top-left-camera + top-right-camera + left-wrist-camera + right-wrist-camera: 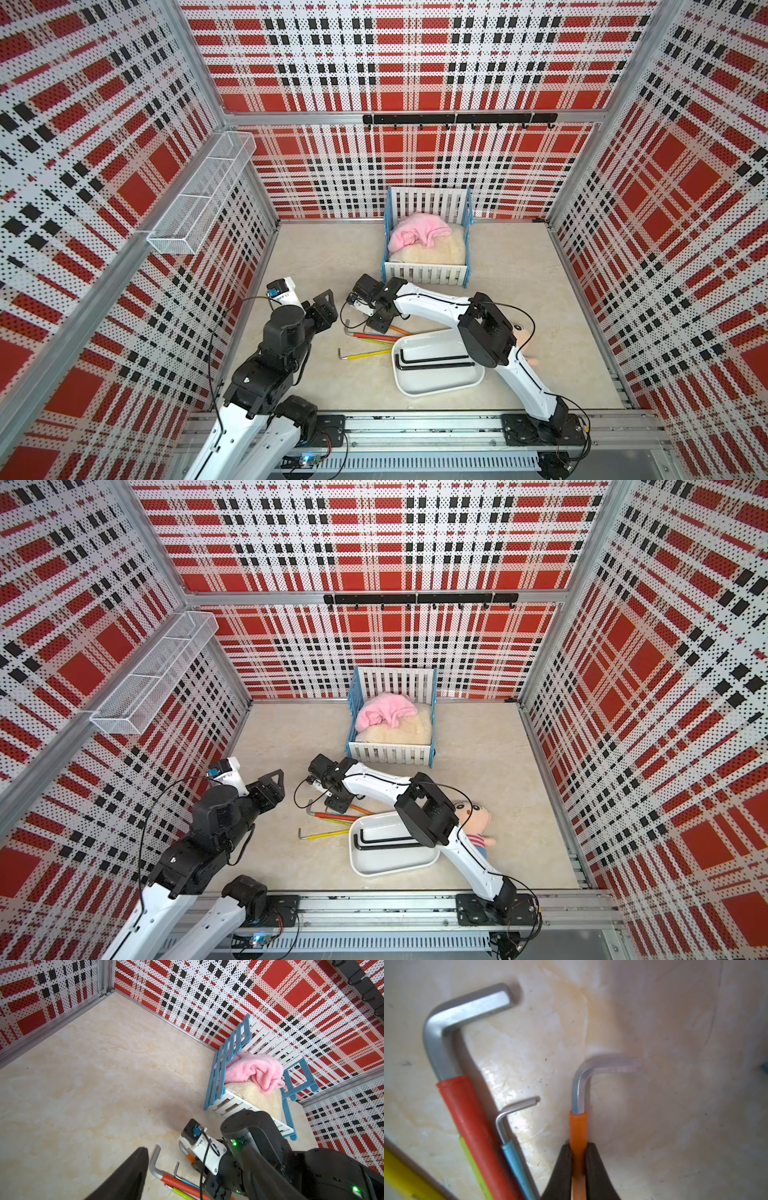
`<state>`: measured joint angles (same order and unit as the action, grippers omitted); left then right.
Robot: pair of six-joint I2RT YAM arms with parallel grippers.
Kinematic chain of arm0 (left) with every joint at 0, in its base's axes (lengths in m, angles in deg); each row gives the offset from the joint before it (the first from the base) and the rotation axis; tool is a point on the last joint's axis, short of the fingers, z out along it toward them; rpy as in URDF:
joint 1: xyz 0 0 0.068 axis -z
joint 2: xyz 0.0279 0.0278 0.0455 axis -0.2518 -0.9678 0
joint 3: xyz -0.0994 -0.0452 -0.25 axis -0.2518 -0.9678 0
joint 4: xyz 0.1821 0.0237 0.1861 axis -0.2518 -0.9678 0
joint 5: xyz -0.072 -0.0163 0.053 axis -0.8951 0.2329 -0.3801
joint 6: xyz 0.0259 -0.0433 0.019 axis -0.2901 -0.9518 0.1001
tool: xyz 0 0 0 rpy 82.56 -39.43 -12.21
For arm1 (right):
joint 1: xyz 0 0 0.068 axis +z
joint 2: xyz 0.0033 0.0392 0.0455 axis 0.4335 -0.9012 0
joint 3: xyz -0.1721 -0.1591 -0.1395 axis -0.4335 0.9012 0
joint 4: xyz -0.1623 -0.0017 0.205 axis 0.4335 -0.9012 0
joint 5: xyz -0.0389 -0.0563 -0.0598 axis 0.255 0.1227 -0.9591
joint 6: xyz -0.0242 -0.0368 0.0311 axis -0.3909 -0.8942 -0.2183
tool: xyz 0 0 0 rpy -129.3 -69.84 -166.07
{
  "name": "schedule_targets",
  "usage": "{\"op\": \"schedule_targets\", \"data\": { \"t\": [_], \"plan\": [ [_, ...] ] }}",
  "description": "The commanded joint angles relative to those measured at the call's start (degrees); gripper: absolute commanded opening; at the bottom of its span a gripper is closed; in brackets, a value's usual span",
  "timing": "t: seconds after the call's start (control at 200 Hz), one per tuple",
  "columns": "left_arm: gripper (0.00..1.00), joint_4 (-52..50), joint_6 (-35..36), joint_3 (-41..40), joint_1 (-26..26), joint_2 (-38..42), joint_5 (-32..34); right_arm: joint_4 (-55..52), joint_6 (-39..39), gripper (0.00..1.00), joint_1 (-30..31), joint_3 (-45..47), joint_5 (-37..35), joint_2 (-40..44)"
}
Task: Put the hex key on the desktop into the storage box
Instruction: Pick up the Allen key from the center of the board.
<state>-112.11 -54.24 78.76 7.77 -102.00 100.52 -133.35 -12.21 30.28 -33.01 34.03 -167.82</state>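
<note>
In both top views, your box (436,385) sits at lower centre on the worktop (324,257), with two black keys (436,360) already inside. Just left of it, still outside, lie a red key (376,336) and a yellow key (368,354). Your left claw (330,309), at centre left, is parted and empty.

The left wrist view shows the loose keys at the lower edge.

In the right wrist view, your right claw (579,1151) pinches the orange key (578,1128) at bottom centre, with the blue key (512,1157) to its left. The orange key is still on the worktop. It looks partly done: orange still needs carrying over, then the other coloured keys.
</note>
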Motion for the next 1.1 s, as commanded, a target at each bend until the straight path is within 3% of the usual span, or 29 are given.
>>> {"op": "schedule_targets", "data": {
  "t": [0.0, 0.175, 0.827, 1.092],
  "plan": [
    [0.76, -0.6, -0.1, 0.2, 0.4, 0.4, 0.4, 2.3, -1.4, 0.00, -0.7, -0.7, -7.0, -1.3],
    [0.76, -0.6, -0.1, 0.2, 0.5, 0.4, 0.4, 2.4, -2.5, 0.00, -1.7, -3.8, -8.3, 0.7],
    [0.76, -0.6, -0.2, 0.1, 0.5, 0.4, 0.4, 1.2, -4.9, 0.00, -4.0, -2.2, -10.7, 12.2],
    [0.76, -0.6, -0.2, 0.1, 0.5, 0.5, 0.6, 3.5, -4.3, 0.00, -4.0, 9.0, -7.4, 25.7]
  ]
}}
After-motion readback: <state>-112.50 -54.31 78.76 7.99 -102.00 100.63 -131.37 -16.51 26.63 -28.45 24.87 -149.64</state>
